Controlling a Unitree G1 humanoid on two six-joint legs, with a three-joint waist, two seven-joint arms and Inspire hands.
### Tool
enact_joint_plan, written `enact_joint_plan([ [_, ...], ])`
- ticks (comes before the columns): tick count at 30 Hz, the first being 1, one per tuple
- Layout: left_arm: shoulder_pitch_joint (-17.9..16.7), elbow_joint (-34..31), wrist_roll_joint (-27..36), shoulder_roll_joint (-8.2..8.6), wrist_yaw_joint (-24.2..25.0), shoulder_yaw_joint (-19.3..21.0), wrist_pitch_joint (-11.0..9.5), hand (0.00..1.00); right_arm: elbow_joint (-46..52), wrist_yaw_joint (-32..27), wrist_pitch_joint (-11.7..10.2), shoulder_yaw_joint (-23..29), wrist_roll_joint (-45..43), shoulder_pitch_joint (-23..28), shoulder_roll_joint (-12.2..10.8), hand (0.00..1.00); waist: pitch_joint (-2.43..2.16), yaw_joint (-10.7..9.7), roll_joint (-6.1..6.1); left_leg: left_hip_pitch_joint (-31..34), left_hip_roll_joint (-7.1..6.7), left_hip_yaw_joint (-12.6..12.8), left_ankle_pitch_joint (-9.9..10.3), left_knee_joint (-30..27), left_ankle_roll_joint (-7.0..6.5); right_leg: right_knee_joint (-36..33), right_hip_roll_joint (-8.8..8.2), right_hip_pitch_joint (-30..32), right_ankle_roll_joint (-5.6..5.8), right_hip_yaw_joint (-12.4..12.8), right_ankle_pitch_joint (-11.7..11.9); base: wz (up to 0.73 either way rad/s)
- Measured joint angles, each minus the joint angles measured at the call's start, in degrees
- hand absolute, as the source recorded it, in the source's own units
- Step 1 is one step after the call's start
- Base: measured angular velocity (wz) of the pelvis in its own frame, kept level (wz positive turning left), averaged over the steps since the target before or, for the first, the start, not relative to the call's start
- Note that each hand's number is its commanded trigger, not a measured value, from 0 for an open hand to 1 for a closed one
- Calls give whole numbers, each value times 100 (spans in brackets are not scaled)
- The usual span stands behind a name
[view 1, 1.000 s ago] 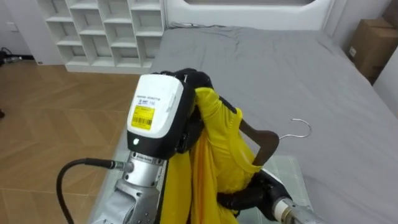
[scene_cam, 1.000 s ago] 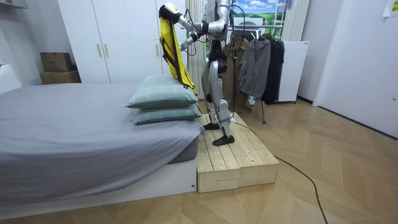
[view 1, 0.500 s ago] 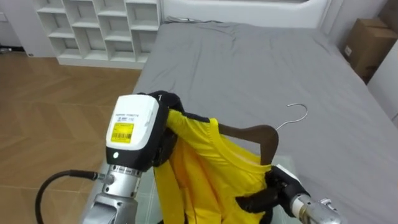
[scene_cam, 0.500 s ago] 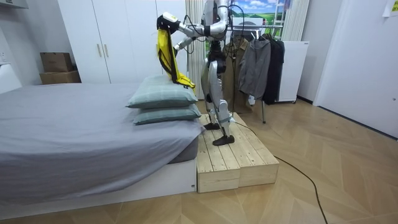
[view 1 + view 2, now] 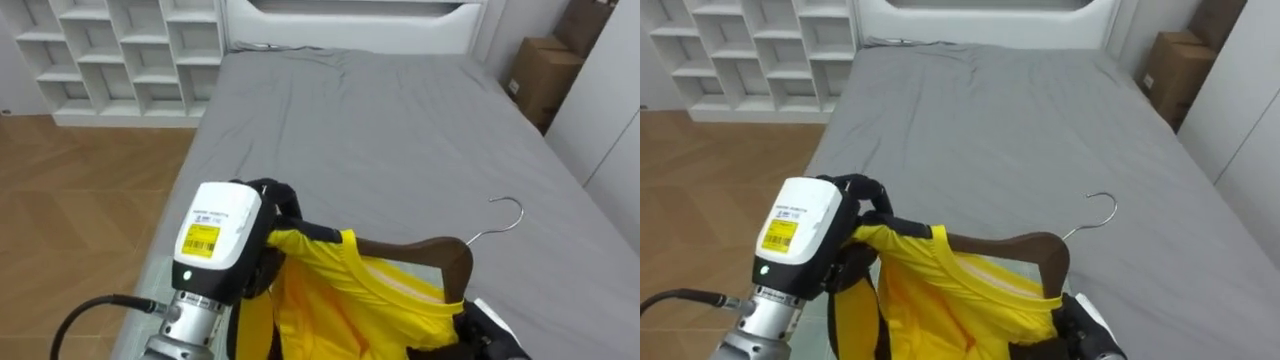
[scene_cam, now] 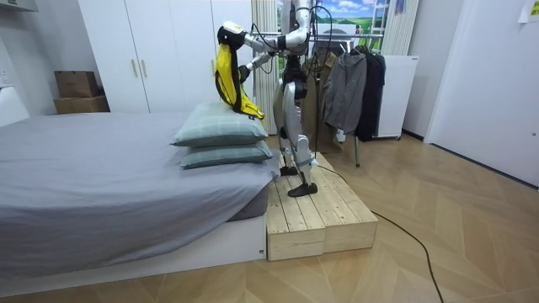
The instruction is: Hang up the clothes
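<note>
A yellow garment (image 5: 340, 300) hangs on a brown wooden hanger (image 5: 440, 255) with a metal hook (image 5: 507, 212) that points up and to the right. My left hand (image 5: 270, 215) is curled on the garment's left shoulder at the hanger's end. At the bottom right, my right hand (image 5: 1080, 325) grips the garment under the hanger's other end. In the room view I stand on a wooden platform (image 6: 320, 210) at the bed's end, and the garment (image 6: 227, 80) hangs out over two pillows (image 6: 221, 135).
A grey bed (image 5: 380, 130) spreads out below the garment. White cube shelves (image 5: 120, 50) stand at the far left and a cardboard box (image 5: 540, 75) at the far right. Behind me is a clothes rack (image 6: 349, 84) with dark garments.
The garment came down from its high, steep hold a second ago. The hanger now lies closer to level, with my hands further apart. The head view has shifted too.
</note>
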State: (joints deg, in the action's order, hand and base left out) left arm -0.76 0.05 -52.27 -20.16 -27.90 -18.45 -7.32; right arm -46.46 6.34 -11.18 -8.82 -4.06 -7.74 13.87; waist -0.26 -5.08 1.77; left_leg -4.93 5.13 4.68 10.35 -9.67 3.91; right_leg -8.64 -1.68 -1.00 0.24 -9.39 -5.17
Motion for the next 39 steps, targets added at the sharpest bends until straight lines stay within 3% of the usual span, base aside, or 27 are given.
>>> enact_joint_plan([
  [5, -305, 18, -80, -62, 109, 1, -77, 100, 274, -276, -75, 119, -449, 397, -7, 100, -17, -27, 10, -89, 5, 18, 0, 2, 0, -15, 10, -69, -3, 53, 2, -4],
  [6, -305, 38, -79, -61, 109, 0, -88, 86, 280, -311, -86, 119, -463, 415, -8, 100, -15, -44, 13, -96, 5, 19, 0, 3, 0, -12, 8, -86, -3, 55, 2, 4],
  [7, -313, 78, -76, -66, 109, 1, -119, 58, 307, -388, -98, 119, -508, 451, -15, 100, -11, -70, 19, -144, 5, 19, 1, 13, 0, -9, 9, -121, -1, 65, 0, 0],
  [8, -315, 116, -67, -76, 109, 6, -144, 0, 382, -480, -91, 119, -565, 481, -15, 100, -8, -78, 22, -165, 4, 21, 1, 20, 0, 1, 15, -139, 2, 75, -3, -5],
  [12, -324, 130, 49, -75, 109, 26, -145, 0, 607, -785, -78, 179, -818, 501, -18, 100, 11, -91, 9, -166, 5, 77, 11, 30, -12, 10, 30, -136, 1, 143, -25, -6],
  [16, -324, 130, 91, -56, 108, 27, -157, 0, 736, -1226, -53, 539, -1395, 539, -28, 100, 67, -115, -65, -162, 11, 78, 47, 119, -61, 0, 40, -93, 5, 133, -22, 2],
  [19, -324, 130, 160, -38, 108, 31, -185, 0, 1082, -1488, 3, 574, -1679, 726, -29, 100, 64, -109, -69, -163, 10, 86, 47, 139, -61, 1, 40, -78, 6, 129, -23, 0],
  [26, -369, 154, 215, 248, 106, 38, -169, 0, 1488, -2114, 241, 761, -2149, 973, -72, 100, 39, -77, -102, -167, 5, 247, 42, 118, -65, -75, 36, 8, 6, 259, -22, -8],
  [34, -394, 456, 219, 378, 122, 44, -13, 0, 1810, -2635, 256, 847, -2249, 1119, -74, 100, 29, -92, -104, -173, 6, 477, 43, 94, -65, -129, 50, 116, 16, 455, -29, -15],
  [39, -394, 567, 220, 376, 180, 47, -7, 0, 1810, -2840, 256, 846, -2281, 1119, -72, 100, 27, -90, -94, -182, 12, 583, 43, 95, -65, -136, 56, 156, 18, 491, -30, -6],
])
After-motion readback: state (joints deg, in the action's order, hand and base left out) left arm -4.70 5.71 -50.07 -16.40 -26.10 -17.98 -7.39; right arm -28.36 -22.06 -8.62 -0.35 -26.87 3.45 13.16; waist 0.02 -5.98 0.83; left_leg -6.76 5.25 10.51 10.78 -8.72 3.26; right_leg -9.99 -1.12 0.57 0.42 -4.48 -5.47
